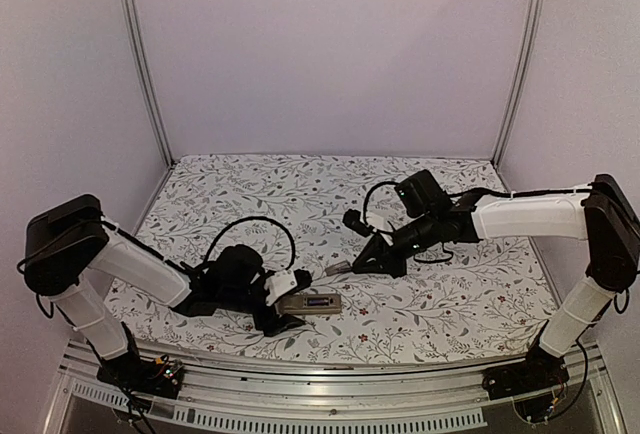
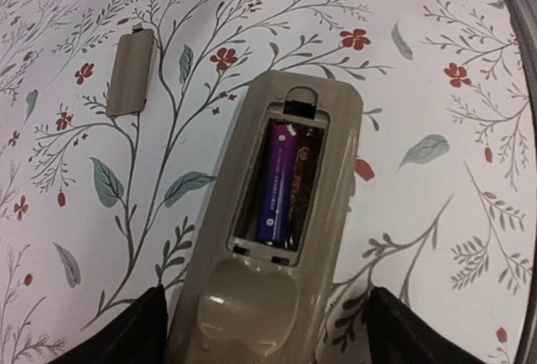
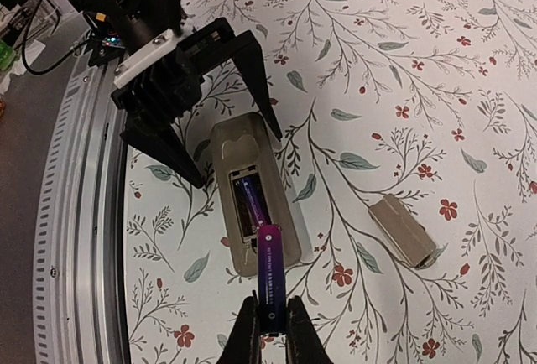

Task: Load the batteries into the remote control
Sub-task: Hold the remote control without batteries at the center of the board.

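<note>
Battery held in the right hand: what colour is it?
The battery is purple; the right wrist view shows it best.

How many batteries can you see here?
2. The first battery, purple, lies inside the open back of the remote. The second battery is pinched in the right gripper, near the remote's end. The dark slot beside the first may hide another.

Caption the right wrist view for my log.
Right gripper holds a purple battery by the face-down remote, second battery seated inside; left gripper open around it.
</note>
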`<state>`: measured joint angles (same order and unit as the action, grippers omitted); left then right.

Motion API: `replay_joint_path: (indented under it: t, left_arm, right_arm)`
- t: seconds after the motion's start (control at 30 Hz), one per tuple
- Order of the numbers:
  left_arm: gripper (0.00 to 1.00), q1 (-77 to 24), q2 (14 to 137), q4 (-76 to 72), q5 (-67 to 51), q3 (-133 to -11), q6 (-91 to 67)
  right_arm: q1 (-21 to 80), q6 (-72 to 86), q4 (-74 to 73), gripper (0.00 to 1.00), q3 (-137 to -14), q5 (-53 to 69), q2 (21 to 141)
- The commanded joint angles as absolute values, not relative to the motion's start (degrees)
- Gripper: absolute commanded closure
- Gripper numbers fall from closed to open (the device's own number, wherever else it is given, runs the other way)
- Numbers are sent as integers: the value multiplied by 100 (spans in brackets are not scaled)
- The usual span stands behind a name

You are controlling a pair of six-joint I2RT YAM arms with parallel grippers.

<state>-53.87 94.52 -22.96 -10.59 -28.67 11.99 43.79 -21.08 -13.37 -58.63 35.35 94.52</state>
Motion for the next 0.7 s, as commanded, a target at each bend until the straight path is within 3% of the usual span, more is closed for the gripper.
replay_joint_path:
  t: [0.0, 0.2, 0.4, 0.67]
  left_arm:
    - [24, -5732, 9295, -2495, -858, -2685, 1310]
    - [27, -5785, 9064, -2395, -1187, -2393, 950]
    - [24, -5631, 8851, -2719, -480, -2142, 488]
    - [24, -5373, 8843, -3153, -1056, -1917, 356]
  right_arm:
    - [4341, -2349, -1553, 100, -5793, 3716, 9343]
    - [4361, -2585, -1489, 100, -5656, 3754, 9493]
    - [4374, -3781, -1596, 100, -5927, 3780, 9791]
    - [4280, -5348, -2402, 100, -7216, 3981, 10931]
